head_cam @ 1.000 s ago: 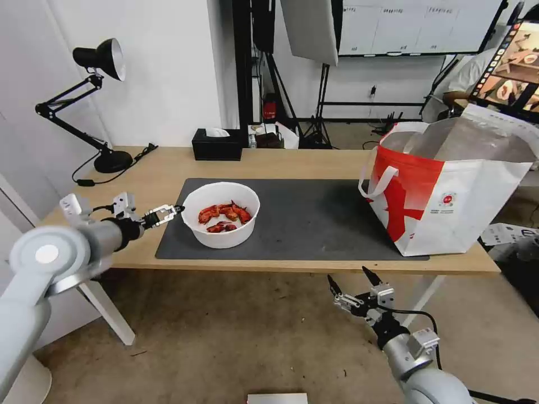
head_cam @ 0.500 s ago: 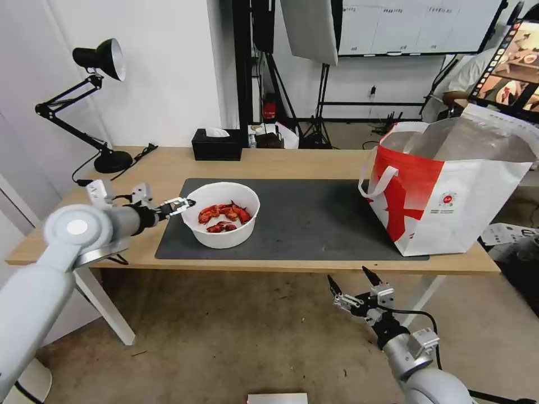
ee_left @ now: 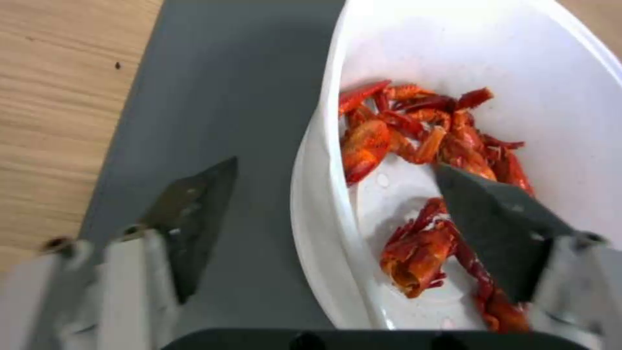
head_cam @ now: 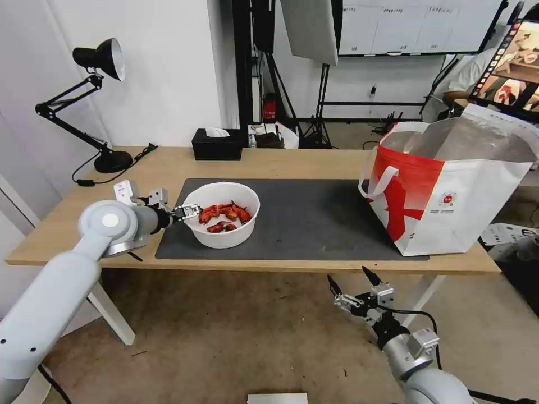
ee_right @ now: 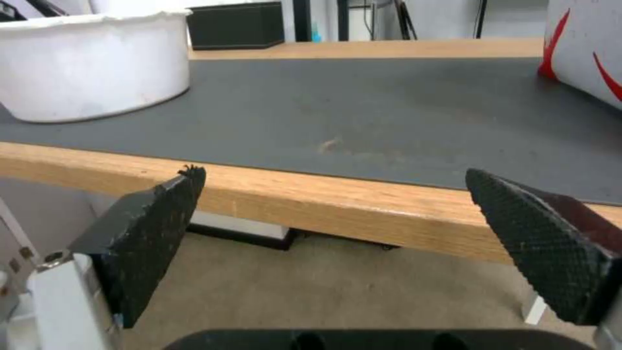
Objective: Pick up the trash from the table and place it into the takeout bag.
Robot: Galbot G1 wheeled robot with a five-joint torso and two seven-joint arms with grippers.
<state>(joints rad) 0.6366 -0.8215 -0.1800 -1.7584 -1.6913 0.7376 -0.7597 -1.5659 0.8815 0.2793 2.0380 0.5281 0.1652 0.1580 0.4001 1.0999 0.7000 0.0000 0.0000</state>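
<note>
One white round bowl [head_cam: 221, 215] of red shellfish scraps [head_cam: 223, 216], on the dark grey mat [head_cam: 314, 216] of the tabletop [head_cam: 168, 168], well apart from the takeout bag [head_cam: 449, 191]; left pincer [head_cam: 187, 212] spread wide, straddling the near rim, one finger [ee_left: 492, 228] inside, the other outside; right pincer [head_cam: 353, 285] parked below the tabletop edge, spread wide; bowl judged light, thin-walled, somewhat flexible, likely greasy within; best gripped at the rim, kept level lest scraps spill.

A filming studio: softbox [head_cam: 310, 28], light stands [head_cam: 324, 104], wall screens [head_cam: 418, 25].
</note>
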